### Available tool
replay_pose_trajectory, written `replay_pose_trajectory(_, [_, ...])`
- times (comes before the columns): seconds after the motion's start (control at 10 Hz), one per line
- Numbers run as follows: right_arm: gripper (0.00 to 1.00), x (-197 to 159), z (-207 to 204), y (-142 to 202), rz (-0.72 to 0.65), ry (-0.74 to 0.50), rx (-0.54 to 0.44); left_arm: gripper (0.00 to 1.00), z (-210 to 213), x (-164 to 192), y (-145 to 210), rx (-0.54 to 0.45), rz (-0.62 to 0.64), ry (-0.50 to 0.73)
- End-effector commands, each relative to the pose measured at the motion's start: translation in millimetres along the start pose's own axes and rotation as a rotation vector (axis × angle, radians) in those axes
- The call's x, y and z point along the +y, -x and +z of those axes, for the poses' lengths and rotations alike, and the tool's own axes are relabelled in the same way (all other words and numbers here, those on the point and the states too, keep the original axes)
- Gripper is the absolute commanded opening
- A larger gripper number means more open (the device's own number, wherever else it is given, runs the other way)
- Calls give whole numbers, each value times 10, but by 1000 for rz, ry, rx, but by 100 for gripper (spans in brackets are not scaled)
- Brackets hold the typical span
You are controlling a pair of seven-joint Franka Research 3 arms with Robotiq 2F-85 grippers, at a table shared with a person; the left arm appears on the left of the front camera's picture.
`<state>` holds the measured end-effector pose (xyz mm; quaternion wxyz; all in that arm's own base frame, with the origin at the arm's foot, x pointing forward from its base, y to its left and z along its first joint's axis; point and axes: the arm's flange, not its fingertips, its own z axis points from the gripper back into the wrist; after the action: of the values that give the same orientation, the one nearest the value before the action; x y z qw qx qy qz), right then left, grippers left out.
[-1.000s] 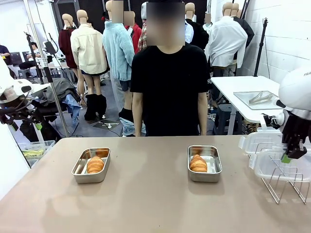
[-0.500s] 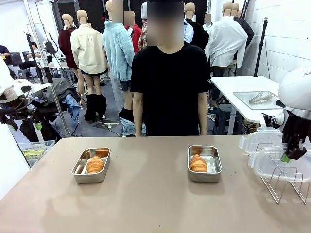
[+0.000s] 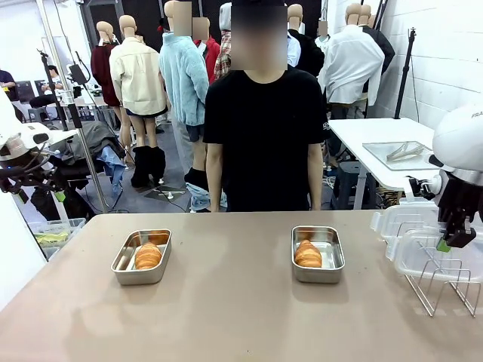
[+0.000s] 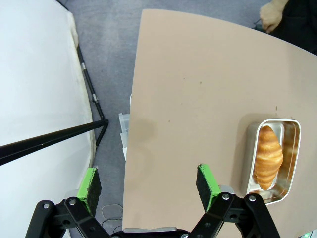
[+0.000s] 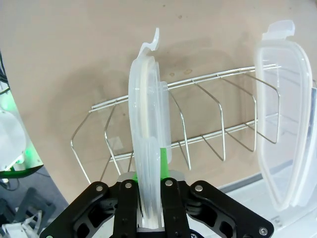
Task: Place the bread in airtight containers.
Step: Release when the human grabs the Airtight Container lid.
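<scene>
- Presently, right end effector [image 5: 152,173]: jaws clamped together on the upper edge of a clear plastic snap-on lid with a whitish rim [image 5: 146,114], which stands on edge in a slot of the bent-wire rack [image 3: 445,286] at the right end of the table [image 3: 234,332].
- Second clear plastic lid [image 5: 282,114]: upright in another slot of the same rack, apart from the held one, ungripped.
- Left end effector [image 4: 148,181]: green-padded fingers wide apart, nothing between them, hovering over the table's left edge.
- Left rectangular shiny steel tin [image 3: 136,277]: uncovered, on the table's left half, holding one golden-brown ridged croissant roll [image 3: 148,256].
- Right rectangular shiny steel tin [image 3: 317,276]: uncovered, right of centre and well apart from the rack, holding the other golden-brown croissant roll [image 3: 307,254].
- Person in a black shirt [image 3: 260,136]: standing at the far side, hands off the table.
- Step in hand, as judged: bread is already in both tins; covering has begun with the first lid gripped.
- Next move, as judged: lift the lid straight out of the wires, carry it to the nearer tin, turn it flat, square its corners to the rim, then press down.
</scene>
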<state>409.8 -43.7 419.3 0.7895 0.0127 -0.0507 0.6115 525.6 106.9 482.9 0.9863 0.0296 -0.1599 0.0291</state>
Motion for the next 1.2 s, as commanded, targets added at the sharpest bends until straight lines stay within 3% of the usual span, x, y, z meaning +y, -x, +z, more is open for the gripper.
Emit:
replay_pose_trajectory(0.0, [0, 0, 0, 0, 0, 0, 0, 100, 23, -3, 0, -1, 5, -19])
replay_pose_trajectory(0.3, [0, 87, 668, 36, 4, 58, -2, 100, 23, -3, 0, -1, 5, -19])
replay_pose_trajectory(0.5, [0, 76, 1281, -175, 35, 92, 25, 100, 23, -3, 0, -1, 5, -19])
replay_pose_trajectory(0.8, [0, -507, 1857, -601, -335, 1, -151, 100, 23, -3, 0, -1, 5, -19])
replay_pose_trajectory(1.1, [0, -1314, 1842, -1006, -531, -171, -410, 100, 23, -3, 0, -1, 5, -19])
